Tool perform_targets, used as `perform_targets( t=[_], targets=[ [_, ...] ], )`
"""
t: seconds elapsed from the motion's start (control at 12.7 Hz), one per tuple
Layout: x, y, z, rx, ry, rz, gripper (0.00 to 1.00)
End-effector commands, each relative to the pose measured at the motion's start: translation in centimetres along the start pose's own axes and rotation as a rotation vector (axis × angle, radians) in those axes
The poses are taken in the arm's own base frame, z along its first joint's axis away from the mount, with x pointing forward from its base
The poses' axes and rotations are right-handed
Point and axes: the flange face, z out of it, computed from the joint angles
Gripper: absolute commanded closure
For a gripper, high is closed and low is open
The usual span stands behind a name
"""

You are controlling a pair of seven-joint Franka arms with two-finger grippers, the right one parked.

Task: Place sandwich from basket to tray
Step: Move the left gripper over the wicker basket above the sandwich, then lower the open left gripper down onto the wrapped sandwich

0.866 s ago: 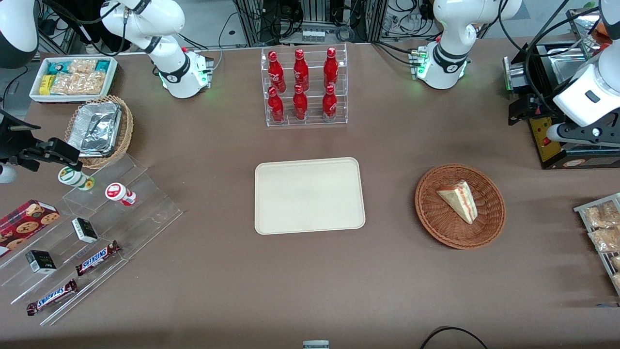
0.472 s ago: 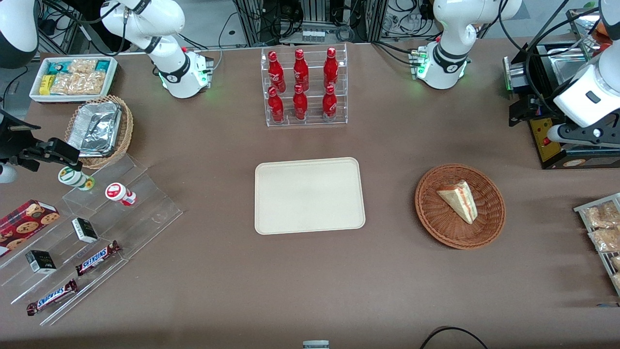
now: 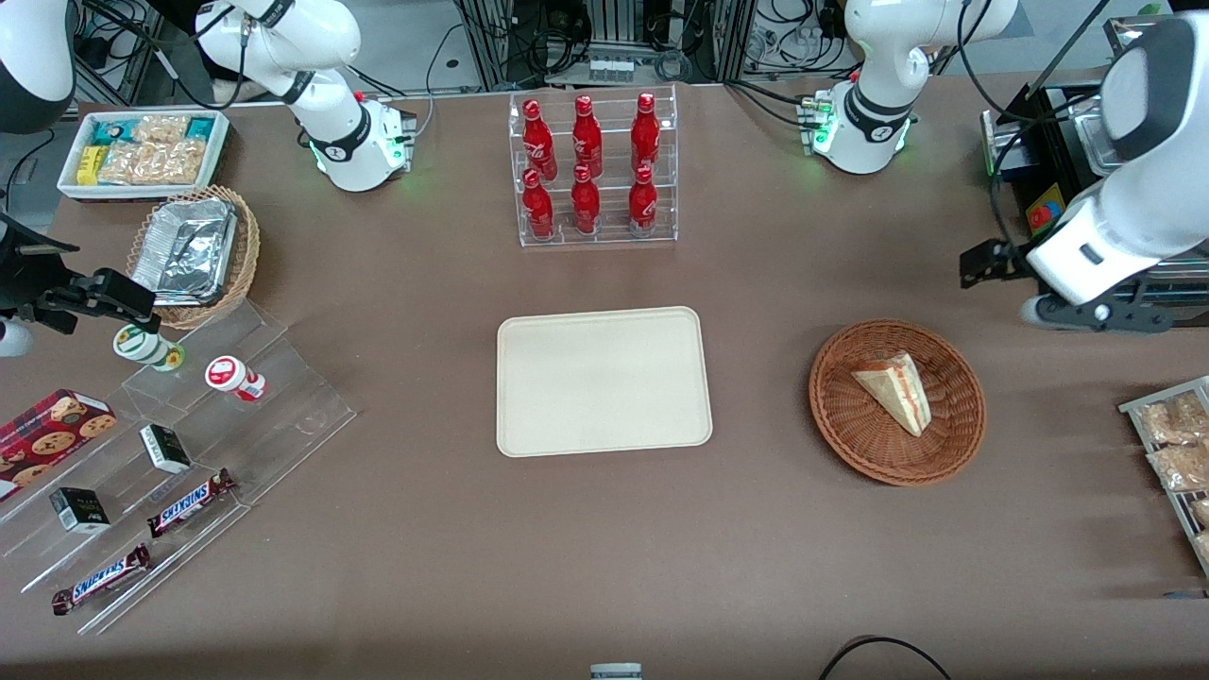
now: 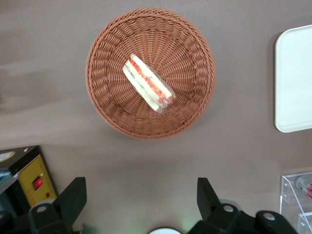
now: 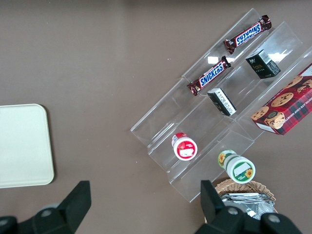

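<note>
Sandwich (image 3: 894, 389) wedge is lying alone in the reddish-brown wicker basket (image 3: 850, 436), cut side showing red and green layers in the left wrist view (image 4: 147, 82), apparently wrapped in clear film. It is looking light and soft, so a firm squeeze would likely crush the bread; pinching gently across the two flat bread faces near the thick end seems the safest hold, and the film may be slippery. The gripper (image 4: 138, 201) is hovering above the desk (image 3: 604, 548) at about 1 o'clock from the basket in the front view, its fingers spread wide and holding nothing. The cream tray (image 3: 510, 434) is sitting bare at 9 o'clock from the basket, well apart. Brown cloth is covering the desk, and a rack of red bottles (image 3: 590, 170) is standing at 12 o'clock from the tray.
</note>
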Motion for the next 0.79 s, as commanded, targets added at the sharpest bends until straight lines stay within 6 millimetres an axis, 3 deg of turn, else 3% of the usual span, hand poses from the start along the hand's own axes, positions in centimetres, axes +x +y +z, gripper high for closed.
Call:
perform_targets(
  t=[0.0,0.08,0.24,0.71],
  targets=[
    [0.3,0.1,4.0,0.015,0.025,0.003,0.0],
    [0.5,0.1,6.2,0.015,0.036,-0.015,0.0],
    [0.9,0.1,8.8,0.014,0.055,-0.045,0.0],
    [1.3,0.3,13.8,0.009,0.103,-0.127,0.0]
  ],
)
